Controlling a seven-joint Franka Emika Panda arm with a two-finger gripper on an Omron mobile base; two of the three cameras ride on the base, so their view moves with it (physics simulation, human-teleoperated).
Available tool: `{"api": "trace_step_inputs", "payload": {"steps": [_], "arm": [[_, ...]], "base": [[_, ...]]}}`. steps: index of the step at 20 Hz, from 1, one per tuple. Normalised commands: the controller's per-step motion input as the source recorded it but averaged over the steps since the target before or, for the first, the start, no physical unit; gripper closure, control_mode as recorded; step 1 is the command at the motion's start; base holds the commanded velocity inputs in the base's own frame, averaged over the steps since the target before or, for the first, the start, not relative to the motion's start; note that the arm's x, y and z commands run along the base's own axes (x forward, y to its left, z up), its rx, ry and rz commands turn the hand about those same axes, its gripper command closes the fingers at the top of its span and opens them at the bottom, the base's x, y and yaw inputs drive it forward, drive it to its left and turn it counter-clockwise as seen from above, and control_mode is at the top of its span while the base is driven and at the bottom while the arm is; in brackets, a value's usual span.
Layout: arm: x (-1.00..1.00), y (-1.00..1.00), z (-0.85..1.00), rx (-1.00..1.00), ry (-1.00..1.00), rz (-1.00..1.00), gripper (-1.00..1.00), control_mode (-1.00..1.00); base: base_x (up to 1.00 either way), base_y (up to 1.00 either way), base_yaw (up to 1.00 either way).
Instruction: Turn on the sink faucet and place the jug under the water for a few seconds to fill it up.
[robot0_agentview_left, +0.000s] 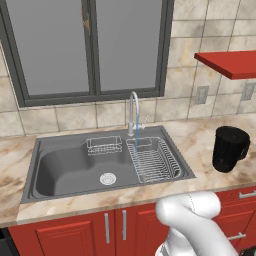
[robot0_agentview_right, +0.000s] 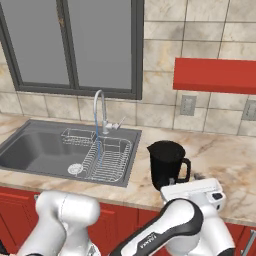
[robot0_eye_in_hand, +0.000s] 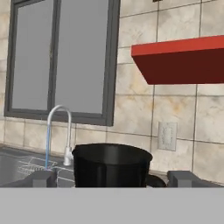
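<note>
Matte black cylindrical jug (robot0_agentview_right: 166, 164) stands upright on the marble counter (robot0_agentview_right: 220, 150), right of the dark grey sink (robot0_agentview_left: 70, 170), loop handle pointing away from it. Thin blue water (robot0_agentview_left: 136, 131) falls from the chrome gooseneck faucet (robot0_agentview_left: 133, 107) onto the wire rack (robot0_agentview_left: 152, 160). Gripper (robot0_eye_in_hand: 111, 178) fingers spread, flanking the jug, untouched.

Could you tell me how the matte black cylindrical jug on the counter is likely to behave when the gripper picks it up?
The matte black cylindrical jug looks rigid, so it should hold its shape. It stands upright on a flat base, so it is unlikely to roll, though being tall it might tip if pushed high. Its smooth wall may slip; the side loop handle probably gives a surer hold.
</note>
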Motion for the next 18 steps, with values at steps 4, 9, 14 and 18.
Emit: {"api": "trace_step_inputs", "payload": {"steps": [4,9,14,18], "arm": [[0.43,-0.18,-0.64,-0.07,-0.03,0.14,-1.0,-1.0],[0.42,-0.12,-0.4,-0.08,0.0,0.16,-1.0,-1.0],[0.26,-0.2,-0.17,-0.07,0.0,0.09,-1.0,-1.0],[0.24,-0.24,-0.12,-0.04,0.0,0.06,-1.0,-1.0]], "base": [[0.0,0.0,0.0],[0.0,0.0,0.0],[0.0,0.0,0.0],[0.0,0.0,0.0]]}}
